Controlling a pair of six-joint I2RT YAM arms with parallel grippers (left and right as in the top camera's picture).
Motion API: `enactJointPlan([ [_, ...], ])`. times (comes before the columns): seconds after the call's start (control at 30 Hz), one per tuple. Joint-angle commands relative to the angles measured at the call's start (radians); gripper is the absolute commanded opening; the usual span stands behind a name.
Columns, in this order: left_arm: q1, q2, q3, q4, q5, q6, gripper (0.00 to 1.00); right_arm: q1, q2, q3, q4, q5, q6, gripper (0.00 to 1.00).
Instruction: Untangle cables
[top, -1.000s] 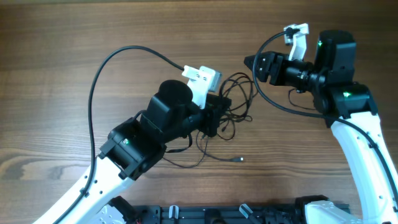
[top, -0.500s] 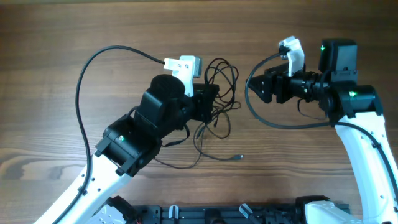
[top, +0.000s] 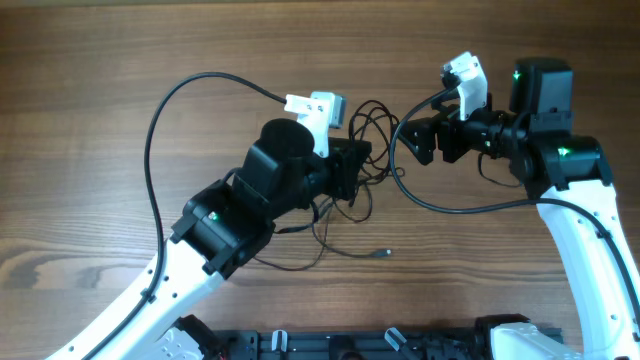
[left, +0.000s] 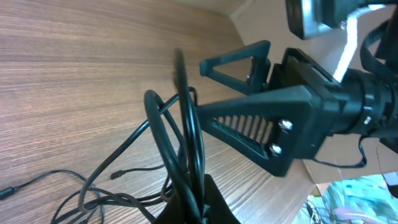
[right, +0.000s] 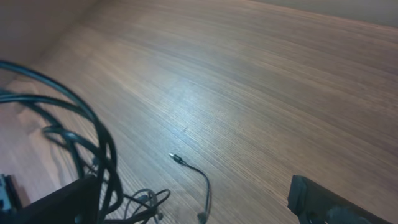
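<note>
left gripper (top: 358, 168): black 2-finger pincer, mid table, pressed together on the cables; pinch sits at the near edge of the left wrist view.
cables (top: 372, 118): very thin black cords w/ small grey metallic plug ends, 1 tangled bunch. Loops stand up out of the left gripper (left: 186, 124); the rest trails on the tabletop nearer the cam.
loose plug (top: 383, 255): grey tip on 1 cord, flat on the wood, apart from the bunch, near side.
right gripper (top: 412, 140): black pincer, right of the bunch, fingers (right: 323, 202) spread wide, holding nothing.
gap: cable loops just beside the right gripper's tips (left: 202, 90); touching or not, can't tell.
table (top: 100, 80): brown wood-grain top.
</note>
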Motion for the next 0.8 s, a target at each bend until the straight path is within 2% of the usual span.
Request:
enactJointPlan([
  [0.0,-0.014,-0.001,0.004,0.007,0.014,-0.009,0.04,0.004,-0.019,0.001,0.010,0.062,0.013,1.00],
  [0.13,-0.014,-0.001,0.004,0.007,0.015,-0.010,0.04,0.004,-0.019,0.001,0.011,0.140,0.016,1.00],
  [0.3,-0.014,-0.001,0.004,0.023,0.015,-0.010,0.04,0.004,-0.019,0.001,0.009,0.037,0.016,1.00],
  [0.5,-0.058,-0.001,0.004,0.080,0.023,-0.010,0.04,0.004,-0.019,0.001,0.016,0.055,0.047,1.00],
  [0.53,-0.076,-0.001,0.004,0.090,0.023,-0.010,0.04,0.004,-0.019,0.001,0.022,0.109,0.095,0.99],
  [0.67,-0.106,-0.004,0.004,0.084,0.023,-0.005,0.04,0.004,-0.014,0.001,0.007,0.542,0.377,1.00],
  [0.77,-0.085,-0.035,0.004,0.036,0.018,0.048,0.04,0.001,-0.006,0.001,-0.043,0.681,0.494,1.00],
])
